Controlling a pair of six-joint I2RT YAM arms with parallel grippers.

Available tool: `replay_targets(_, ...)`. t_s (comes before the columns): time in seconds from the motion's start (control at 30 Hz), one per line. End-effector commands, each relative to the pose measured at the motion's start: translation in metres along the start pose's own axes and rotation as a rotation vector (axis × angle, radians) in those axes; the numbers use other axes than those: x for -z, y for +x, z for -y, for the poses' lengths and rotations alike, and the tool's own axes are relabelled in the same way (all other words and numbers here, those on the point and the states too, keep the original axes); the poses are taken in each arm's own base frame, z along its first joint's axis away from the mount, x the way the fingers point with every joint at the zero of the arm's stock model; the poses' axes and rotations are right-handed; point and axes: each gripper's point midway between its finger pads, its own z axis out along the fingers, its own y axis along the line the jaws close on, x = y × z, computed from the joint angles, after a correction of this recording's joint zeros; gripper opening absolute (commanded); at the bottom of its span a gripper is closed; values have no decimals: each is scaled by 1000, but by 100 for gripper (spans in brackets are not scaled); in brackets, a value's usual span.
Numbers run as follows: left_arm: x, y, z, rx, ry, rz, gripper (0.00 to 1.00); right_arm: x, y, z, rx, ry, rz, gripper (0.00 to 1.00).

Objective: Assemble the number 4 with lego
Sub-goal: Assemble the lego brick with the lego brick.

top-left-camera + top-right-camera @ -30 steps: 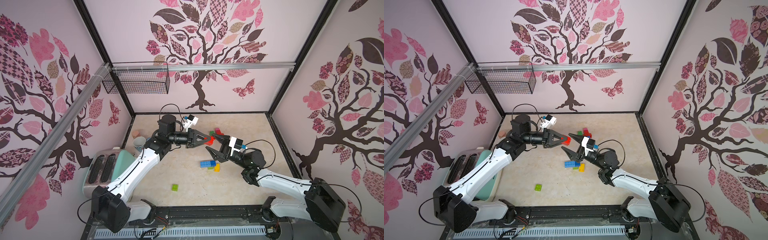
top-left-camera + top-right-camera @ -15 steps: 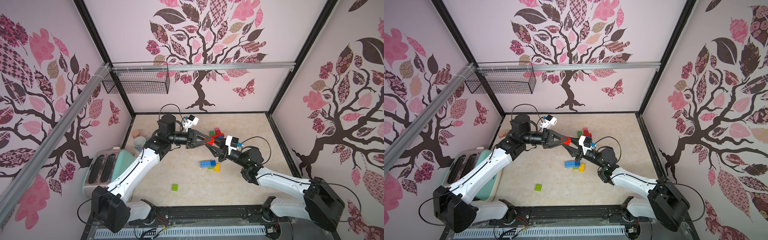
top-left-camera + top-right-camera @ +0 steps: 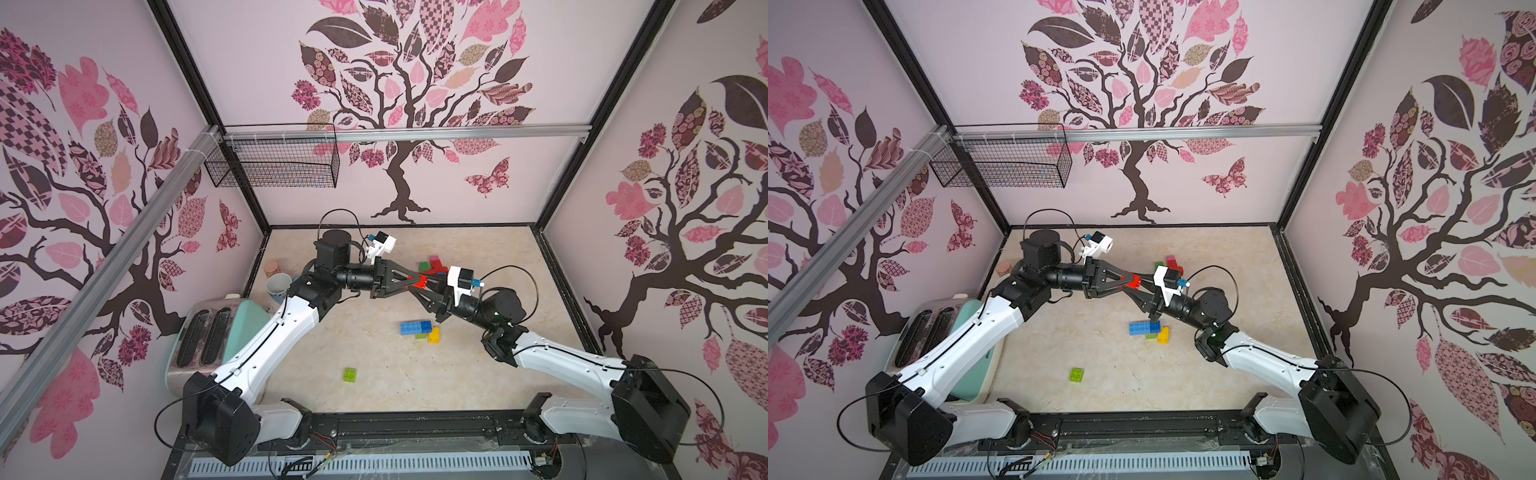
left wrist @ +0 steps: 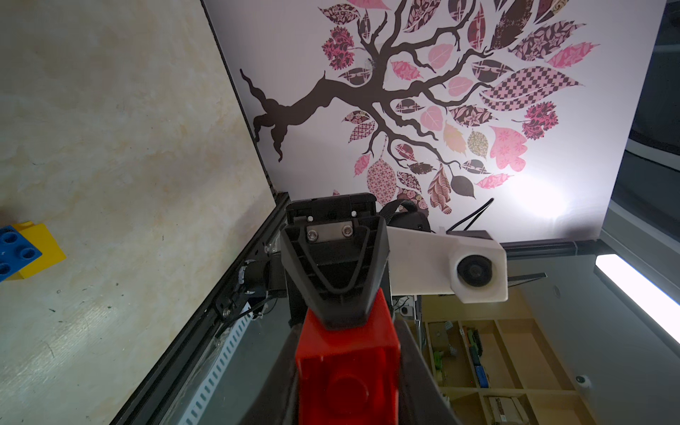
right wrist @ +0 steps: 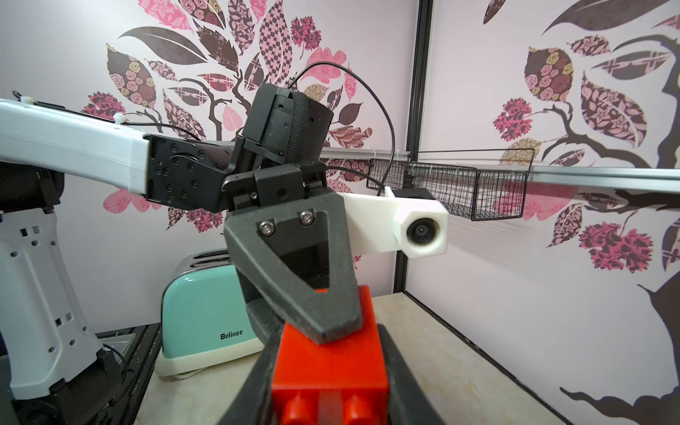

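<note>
A red lego brick [image 3: 422,281] [image 3: 1133,281] hangs in mid-air over the middle of the table. My left gripper [image 3: 417,280] is shut on it from the left, and my right gripper [image 3: 427,283] is shut on it from the right. In the left wrist view the red brick [image 4: 347,368] sits between my own fingers, with a right finger [image 4: 333,279] on its far end. The right wrist view shows the red brick [image 5: 331,368] the same way. A blue brick [image 3: 415,327], a yellow brick [image 3: 434,334] and a lime brick [image 3: 350,374] lie on the table.
A few green and pink bricks [image 3: 432,264] lie at the back behind the grippers. A mint toaster [image 3: 216,336] and a paper cup [image 3: 278,286] stand at the left. A wire basket [image 3: 274,162] hangs on the back rail.
My right gripper has moved left up to the left gripper and closed on the red brick. The left arm has stayed where it was.
</note>
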Motion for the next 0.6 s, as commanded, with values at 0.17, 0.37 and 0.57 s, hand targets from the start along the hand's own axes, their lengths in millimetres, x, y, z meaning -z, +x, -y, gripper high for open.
replay_targets(0.17,3,-2,-41,-127,-180,55,47,4,0,8,-97,87,-95,0)
replay_targets(0.37,63,-21,-112,-236,-720,298,98,55,112,52,-337,489,-740,0)
replay_targets(0.57,126,-25,-148,-298,-1102,417,98,102,162,31,-410,478,-1287,0)
